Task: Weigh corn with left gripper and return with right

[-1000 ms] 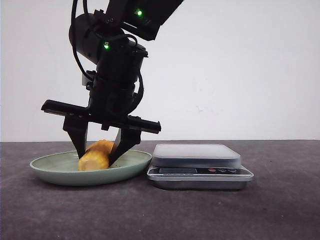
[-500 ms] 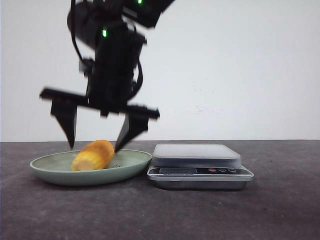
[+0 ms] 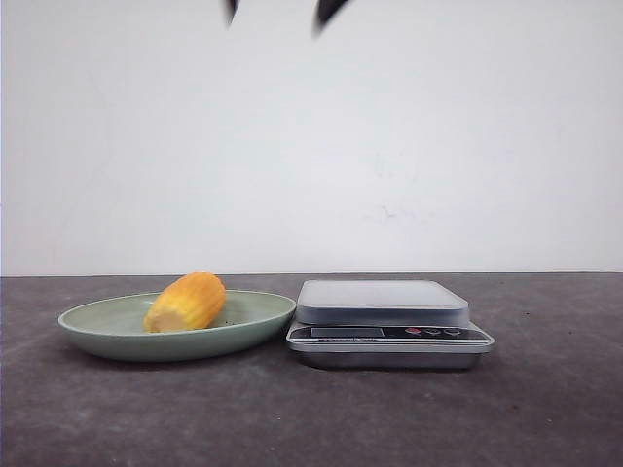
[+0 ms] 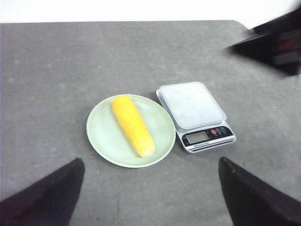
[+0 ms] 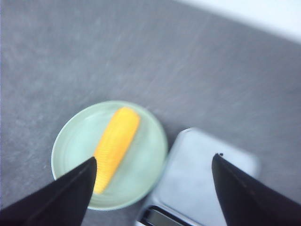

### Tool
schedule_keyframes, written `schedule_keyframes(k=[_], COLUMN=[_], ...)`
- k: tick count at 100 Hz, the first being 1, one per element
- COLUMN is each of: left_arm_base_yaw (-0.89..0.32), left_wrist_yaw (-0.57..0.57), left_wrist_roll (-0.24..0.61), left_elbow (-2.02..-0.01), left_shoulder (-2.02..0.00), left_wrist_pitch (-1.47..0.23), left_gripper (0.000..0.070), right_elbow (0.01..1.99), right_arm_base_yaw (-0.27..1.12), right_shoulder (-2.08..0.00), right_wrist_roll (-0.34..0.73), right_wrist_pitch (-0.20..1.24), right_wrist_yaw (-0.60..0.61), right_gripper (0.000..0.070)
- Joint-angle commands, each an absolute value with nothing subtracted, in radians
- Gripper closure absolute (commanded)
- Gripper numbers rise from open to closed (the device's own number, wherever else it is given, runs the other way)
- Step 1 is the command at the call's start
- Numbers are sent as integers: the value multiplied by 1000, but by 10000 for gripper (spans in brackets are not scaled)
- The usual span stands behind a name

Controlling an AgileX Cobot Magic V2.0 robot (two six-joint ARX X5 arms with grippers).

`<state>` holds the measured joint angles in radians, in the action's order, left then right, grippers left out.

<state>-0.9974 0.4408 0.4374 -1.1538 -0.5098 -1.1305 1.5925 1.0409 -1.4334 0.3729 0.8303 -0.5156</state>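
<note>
With the dark table [image 3: 545, 409] carrying only two pieces, the green plate [image 3: 97, 326] sits touching the scale [image 3: 384, 302], whose platform is bare. The corn [image 3: 185, 302] lies on its side in the plate, untouched. The right gripper [image 5: 154, 160] hangs high above plate and scale, fingers spread wide, holding nothing; the left gripper [image 4: 151, 162] likewise spread and empty, higher off. Judged: corn reads as returned, so the withdrawal wants a straight lift, fingers apart, clear of the plate rim and of the other arm.

Yellow-orange ribbed corn [image 3: 186, 302] — pale green plate [image 3: 107, 334], silver-grey scale [image 3: 387, 321], dark grey table [image 3: 311, 418]
</note>
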Motion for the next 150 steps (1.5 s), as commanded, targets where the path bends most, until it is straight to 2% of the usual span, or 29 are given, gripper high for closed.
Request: schedule_keyframes(k=[1, 27, 41, 53, 74, 79, 86, 88, 89, 95, 96, 124, 140, 150], left_arm_base_yaw=[-1008, -1008, -1008, -1008, -1008, -1008, -1008, -1008, -1008, -1008, -1008, -1008, -1008, -1008], left_wrist_yaw=[447, 479, 479, 479, 483, 483, 483, 483, 483, 483, 483, 479, 466, 427], left_wrist_roll=[439, 454, 453, 450, 450, 450, 450, 450, 450, 450, 450, 405, 383, 352], left_elbow=[-1166, -1166, -1166, -1166, -1166, -1166, -1166, -1166, -1166, -1166, -1166, -1165, -1164, -1155], left_shoulder=[-513, -513, -513, -514, -514, -514, -514, -514, -514, -514, -514, -514, -514, -514], left_wrist_pitch=[-1125, -1117, -1089, -1068, -1069, -1070, -1069, -1069, -1069, -1069, -1069, -1019, -963, -910], left_gripper=[145, 145, 145, 146, 153, 199, 376, 437, 469, 684, 700, 691, 691, 691], right_elbow=[1618, 1618, 1617, 1616, 1616, 1616, 1616, 1616, 1616, 1616, 1616, 1615, 1585, 1559], right_arm_base_yaw=[1083, 1318, 1419, 1443, 1444, 1444, 1444, 1444, 1444, 1444, 1444, 1451, 1469, 1471], right_shoulder=[-1342, -957, -809, -724, -682, -683, -685, -685, -685, -685, -685, -684, -684, -685], right_wrist_roll=[345, 337, 432, 510, 443, 427, 414, 407, 401, 390, 389, 286, 164, 81], right_wrist_pitch=[870, 1035, 1205, 1341, 1361, 1357, 1345, 1338, 1331, 1312, 1310, 1214, 1030, 936], right_wrist_yaw=[-562, -762, -841, -896, -929, -928, -925, -921, -916, -913, -913, -809, -672, -641], right_gripper=[207, 207, 206, 206, 208, 224, 343, 393, 448, 659, 698, 688, 688, 688])
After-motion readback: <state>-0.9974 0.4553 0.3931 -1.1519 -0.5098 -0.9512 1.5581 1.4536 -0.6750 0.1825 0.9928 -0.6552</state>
